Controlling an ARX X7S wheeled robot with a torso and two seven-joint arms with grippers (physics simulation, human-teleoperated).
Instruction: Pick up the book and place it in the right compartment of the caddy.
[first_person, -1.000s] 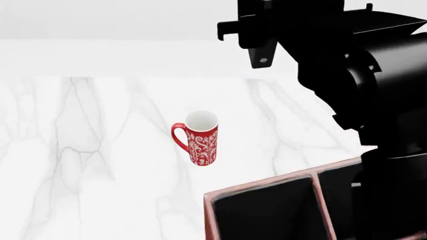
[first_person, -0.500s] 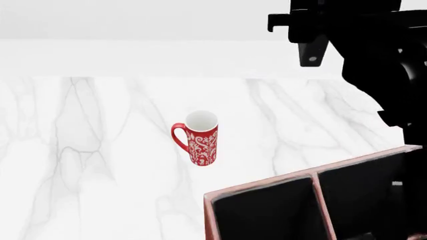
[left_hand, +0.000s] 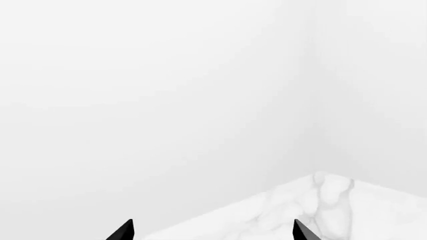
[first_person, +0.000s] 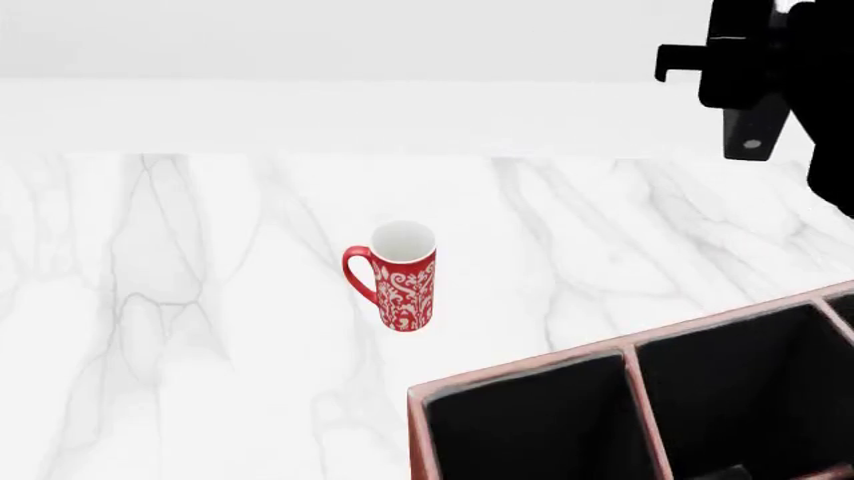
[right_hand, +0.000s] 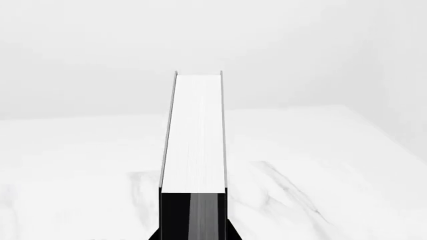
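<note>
A white marble table (first_person: 200, 300) stands in a plain white room. The head view shows a red patterned mug (first_person: 399, 275) upright at mid-table and the reddish-brown caddy (first_person: 627, 355) at the near right, black compartments open upward. The right arm (first_person: 781, 80) hangs high at far right. The right wrist view shows the book (right_hand: 195, 135), clamped in the right gripper (right_hand: 193, 220), white page edge to the camera, long axis pointing away from the gripper. The left gripper (left_hand: 212, 231) shows spread fingertips (left_hand: 123, 231) holding nothing.
</note>
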